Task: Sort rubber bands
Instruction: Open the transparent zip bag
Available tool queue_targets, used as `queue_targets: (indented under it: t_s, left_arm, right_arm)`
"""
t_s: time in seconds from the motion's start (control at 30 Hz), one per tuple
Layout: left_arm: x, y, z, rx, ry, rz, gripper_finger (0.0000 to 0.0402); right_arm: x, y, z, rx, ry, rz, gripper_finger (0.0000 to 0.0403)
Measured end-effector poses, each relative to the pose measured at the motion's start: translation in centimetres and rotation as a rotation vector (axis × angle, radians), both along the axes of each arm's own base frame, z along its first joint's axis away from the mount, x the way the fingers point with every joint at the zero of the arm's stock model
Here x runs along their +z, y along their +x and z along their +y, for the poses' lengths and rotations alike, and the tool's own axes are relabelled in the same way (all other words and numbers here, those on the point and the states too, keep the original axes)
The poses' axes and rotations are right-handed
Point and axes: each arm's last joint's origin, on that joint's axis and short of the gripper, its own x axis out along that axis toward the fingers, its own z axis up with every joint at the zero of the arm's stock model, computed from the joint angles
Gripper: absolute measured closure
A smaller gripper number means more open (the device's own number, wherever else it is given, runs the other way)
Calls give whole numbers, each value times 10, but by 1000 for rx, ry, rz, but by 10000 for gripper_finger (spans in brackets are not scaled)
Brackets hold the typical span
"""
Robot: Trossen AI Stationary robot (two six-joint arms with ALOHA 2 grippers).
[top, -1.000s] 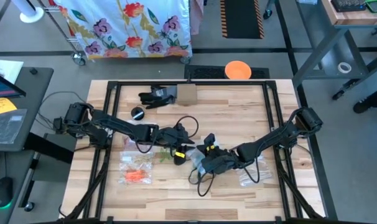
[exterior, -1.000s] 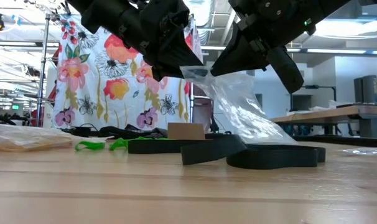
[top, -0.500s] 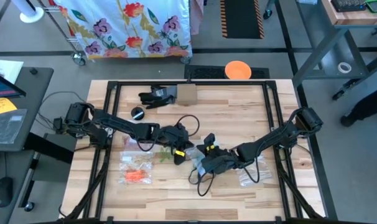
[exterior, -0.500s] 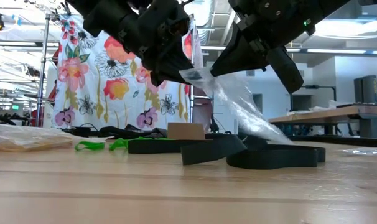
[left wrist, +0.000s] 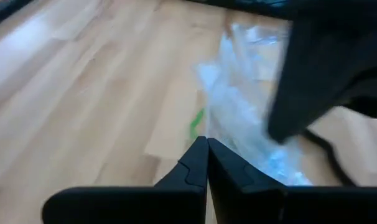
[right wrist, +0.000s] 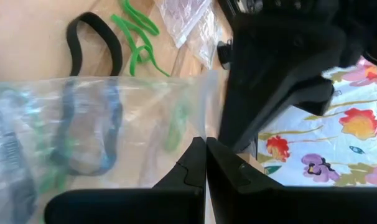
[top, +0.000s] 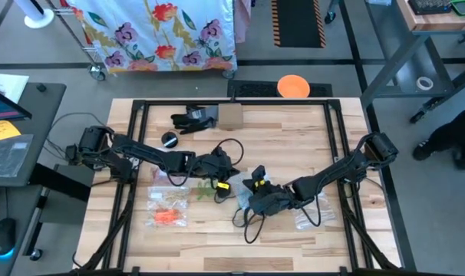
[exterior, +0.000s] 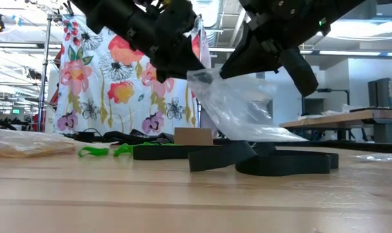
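Rubber bands (right wrist: 137,32), bright green ones, lie loose on the wooden table (top: 294,123) near the middle of the high picture, and a few more show through the side of a clear bag (exterior: 238,107). In the low picture green bands sit on the wood at the lower left. The bag hangs in the air between the two arms, in the middle of the low picture. The left claw (exterior: 183,65) has its fingers pressed together and pinches the top edge of the bag. The right claw (exterior: 248,55) is pressed together too and pinches the same bag from the other side. A black rubber band curls on the table under the bag. More clear bags lie on the table, and one with orange bits (top: 168,217) sits at the lower left of the high picture. A small cardboard box (top: 230,116) stands near the top edge of the table.
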Motion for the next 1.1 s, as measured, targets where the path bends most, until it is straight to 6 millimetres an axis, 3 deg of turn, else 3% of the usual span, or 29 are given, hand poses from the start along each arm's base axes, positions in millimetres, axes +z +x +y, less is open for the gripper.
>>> queue_targets:
  t_s: [0.2,0.47,0.67,0.83,1.1]
  left_arm:
    - [2,-2,4,110,56,91,401]
    - [6,-1,3,148,80,72,401]
    - [9,0,0,196,124,34,401]
    - [17,3,-7,181,130,13,401]
    - [24,3,-19,198,181,16,401]
  right_arm:
    - [0,-1,4,12,1,-1,403]
    - [-1,-2,4,-2,20,-5,403]
    - [-1,-2,3,-70,132,-64,392]
    - [1,-1,3,-106,205,-121,357]
    - [16,4,7,-197,326,-159,266]
